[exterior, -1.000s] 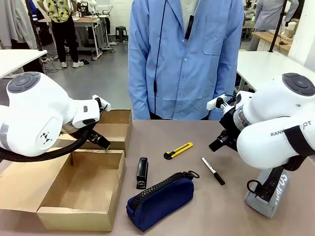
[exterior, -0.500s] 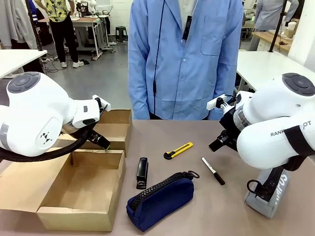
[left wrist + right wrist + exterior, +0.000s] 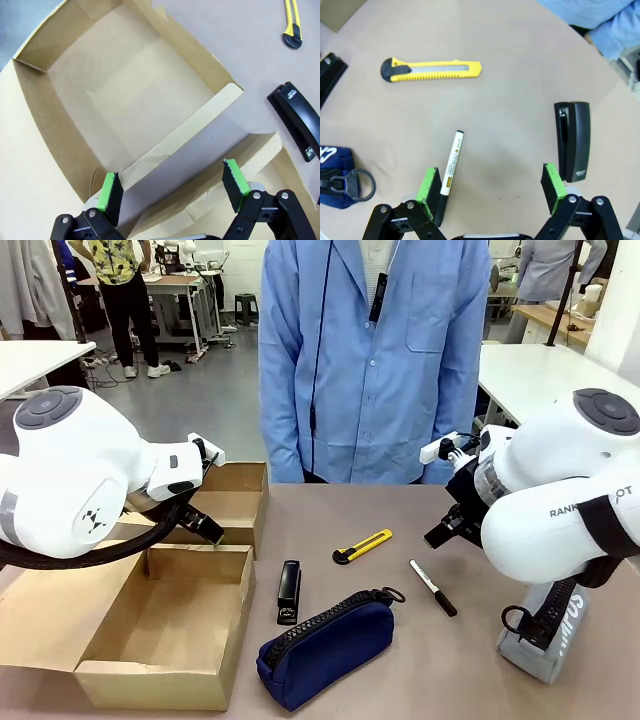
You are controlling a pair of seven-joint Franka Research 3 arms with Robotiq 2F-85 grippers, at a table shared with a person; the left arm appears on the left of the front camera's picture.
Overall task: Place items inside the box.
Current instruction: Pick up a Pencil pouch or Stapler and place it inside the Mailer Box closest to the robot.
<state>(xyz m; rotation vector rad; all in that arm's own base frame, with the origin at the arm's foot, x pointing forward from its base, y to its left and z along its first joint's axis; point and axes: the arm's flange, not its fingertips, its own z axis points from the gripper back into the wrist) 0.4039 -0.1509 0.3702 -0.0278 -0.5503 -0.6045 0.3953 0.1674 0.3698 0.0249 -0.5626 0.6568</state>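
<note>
none boxed yet: first pick pending. right pincer [image 3: 492,187] spread wide, marker [image 3: 452,157] just ahead, beside one pad; it needs centring, then lowering. left pincer [image 3: 172,187] spread over the empty box [image 3: 115,85].

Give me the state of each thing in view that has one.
Box: open, empty.
Pouch: zipped shut.
Stapler: closed, lying flat.
Knife: blade drawn in.
Marker: capped.
Left gripper: open, over the box.
Right gripper: open, over the marker.
</note>
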